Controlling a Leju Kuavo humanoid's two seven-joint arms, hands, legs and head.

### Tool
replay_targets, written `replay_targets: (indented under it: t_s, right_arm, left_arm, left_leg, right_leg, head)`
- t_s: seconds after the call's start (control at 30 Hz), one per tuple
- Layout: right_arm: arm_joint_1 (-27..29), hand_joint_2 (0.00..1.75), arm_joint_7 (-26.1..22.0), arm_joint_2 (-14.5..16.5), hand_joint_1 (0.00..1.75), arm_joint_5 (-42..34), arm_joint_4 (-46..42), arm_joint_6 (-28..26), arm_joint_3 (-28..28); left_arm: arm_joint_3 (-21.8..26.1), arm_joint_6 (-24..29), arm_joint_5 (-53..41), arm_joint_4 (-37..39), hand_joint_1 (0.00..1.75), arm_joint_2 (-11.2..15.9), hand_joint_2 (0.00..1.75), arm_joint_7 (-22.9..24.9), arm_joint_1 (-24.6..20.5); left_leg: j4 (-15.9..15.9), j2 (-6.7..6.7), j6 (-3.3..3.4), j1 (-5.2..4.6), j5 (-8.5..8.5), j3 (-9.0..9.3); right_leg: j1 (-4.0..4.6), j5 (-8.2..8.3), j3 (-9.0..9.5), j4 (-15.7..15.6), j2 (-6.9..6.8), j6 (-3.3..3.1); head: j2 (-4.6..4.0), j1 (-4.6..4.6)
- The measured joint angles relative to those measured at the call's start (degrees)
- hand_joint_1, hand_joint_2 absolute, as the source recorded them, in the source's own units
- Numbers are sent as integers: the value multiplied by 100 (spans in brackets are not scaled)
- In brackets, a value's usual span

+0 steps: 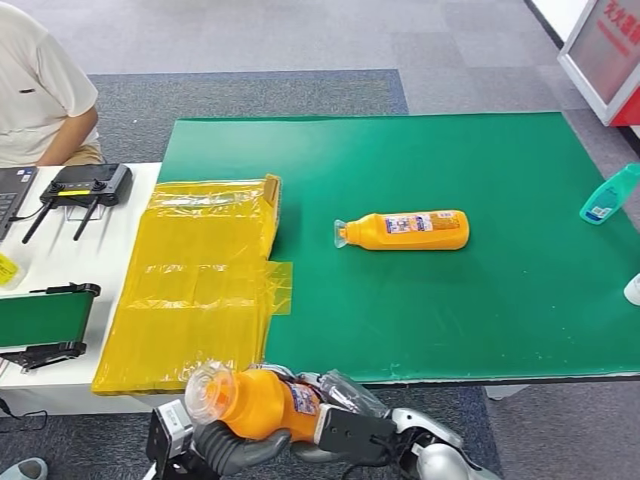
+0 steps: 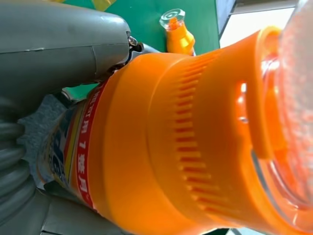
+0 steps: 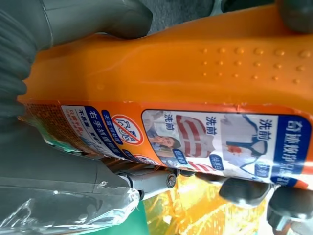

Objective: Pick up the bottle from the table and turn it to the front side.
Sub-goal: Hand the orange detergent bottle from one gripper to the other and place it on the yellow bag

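I have the bottle (image 1: 260, 403) off the table, gripped between both hands – left hand (image 1: 226, 447), right hand (image 1: 355, 430). I roll it slowly – label forward, grip firm

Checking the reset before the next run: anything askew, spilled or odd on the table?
No spills. The yellow plastic sheet is crumpled, half on the green mat and half on the white table. A second orange bottle lies on its side mid-mat, and a teal bottle stands at the mat's far right edge.
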Motion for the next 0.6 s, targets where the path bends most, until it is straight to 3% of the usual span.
replay_targets:
  t_s: [0.3,0.33,0.43,0.47,0.6]
  right_arm:
    - [213,175,-17,50,158,-28,37,-16,-61]
    - [235,175,-13,62,144,-26,39,-23,-74]
    - [313,175,14,94,27,-7,41,-61,-131]
    - [353,175,23,105,1,1,41,-77,-161]
    - [582,175,90,151,0,-15,30,-183,-348]
  left_arm:
    - [-52,72,58,-2,175,47,175,104,63]
    - [-55,74,69,-2,175,49,175,107,68]
    - [-61,108,65,-3,175,50,175,93,94]
    - [-63,136,50,-8,175,50,175,74,110]
    - [54,257,30,-185,175,27,175,-19,236]
  left_leg:
    - [0,0,0,0,0,0]
    - [0,0,0,0,0,0]
    - [0,0,0,0,0,0]
    - [0,0,0,0,0,0]
    - [0,0,0,0,-1,-1]
  right_leg:
    - [0,0,0,0,0,0]
    - [0,0,-1,0,0,0]
    - [0,0,-1,0,0,0]
    - [0,0,-1,0,0,0]
    - [0,-1,-2,0,-1,-1]
  head:
    - [0,0]
    - [0,0]
    - [0,0]
    - [0,0]
    - [0,-1]
